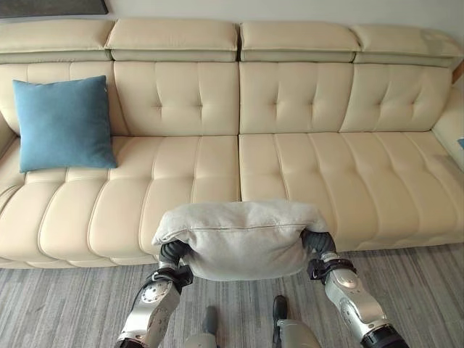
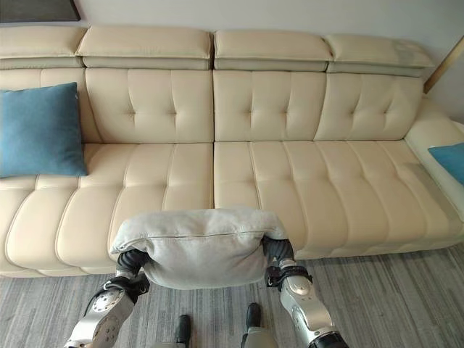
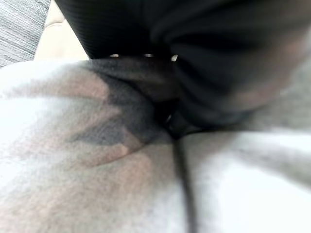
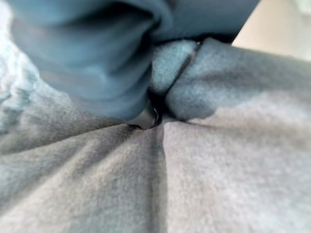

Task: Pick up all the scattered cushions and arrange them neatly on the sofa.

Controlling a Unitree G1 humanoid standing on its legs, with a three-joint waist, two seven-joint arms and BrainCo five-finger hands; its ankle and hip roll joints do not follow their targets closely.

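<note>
Grey cushion (image 1: 243, 239) was held up between both hands, in front of the sofa's front edge and above the carpet, roughly level with the middle seat seam. Soft, matte woven cover, plump and sagging, upper corners drooping over the wrists; a stitched seam ran along its upper face.

Left hand (image 1: 172, 252) was pressed into the cushion's left end, right hand (image 1: 319, 242) into its right end. Only the dark ribbed covers showed; the fingers were buried in the fabric in both wrist views, so I could not tell whether they were clenched or flat against it. In the left wrist view the cloth (image 3: 97, 184) bulged up around the dark cover; the same in the right wrist view, with a seam crease running away from the hand.

Blue cushion (image 1: 64, 122) stood upright at the left end of the sofa (image 1: 304, 167), leaning on the backrest. Square, finely woven, crisp corners.

Sofa was cream leather, smooth with a slight sheen, button-tufted back, channel-stitched seat, padded headrests on top.

A second blue cushion (image 2: 448, 161) lay on the sofa's right-hand section, partly cut off at the edge.

Carpet (image 1: 420, 290) was grey, streaked
</note>
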